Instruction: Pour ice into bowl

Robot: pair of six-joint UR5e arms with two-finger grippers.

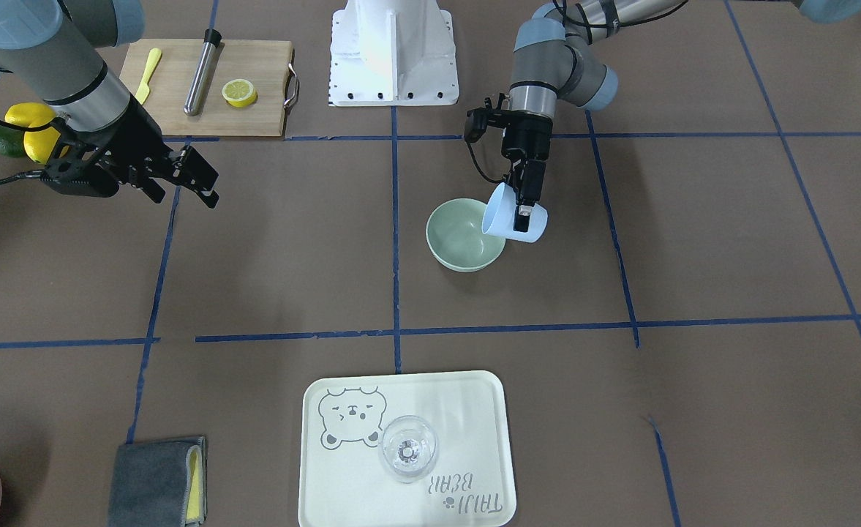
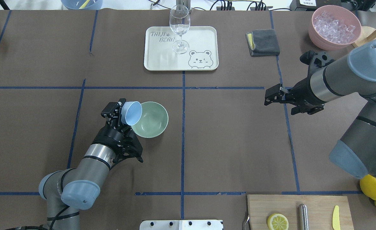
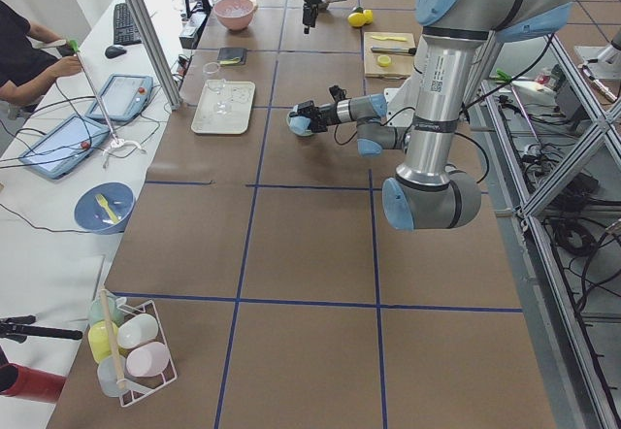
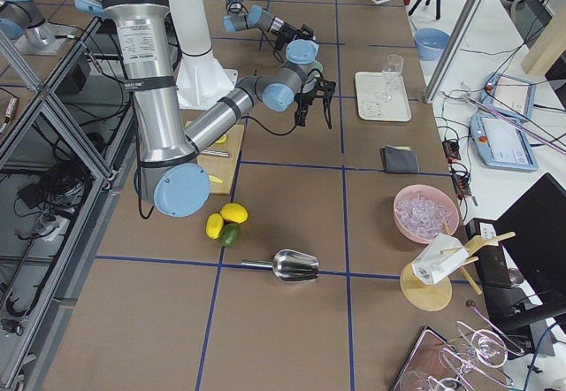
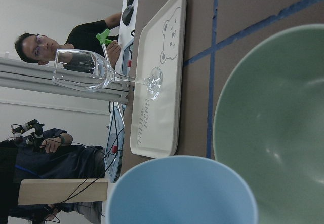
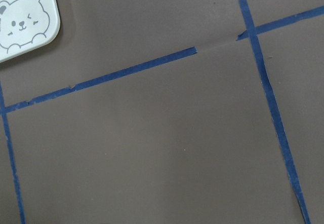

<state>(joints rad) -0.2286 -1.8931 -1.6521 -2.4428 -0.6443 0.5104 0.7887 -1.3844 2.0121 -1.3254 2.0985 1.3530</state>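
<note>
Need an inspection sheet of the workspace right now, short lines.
Surface: brown table with a blue tape grid; nothing spilled seen.
Job's things: bowl upright, no ice seen inside; light blue cup tilted over its rim; ice in the pink tub.
Clutter: tray with wine glass, grey cloth, cutting board, lemons.
Grippers: left claw shut on the cup; right claw open, empty.
Cables: black cable looped at the left wrist.
Surroundings: person at a side desk.

Overhead and front cameras look down from opposite sides: the tray (image 2: 203,38) sits at 12 o'clock in one, 6 in the other. End cameras stand far back; wrist cameras sit close, both catching the tray.
</note>
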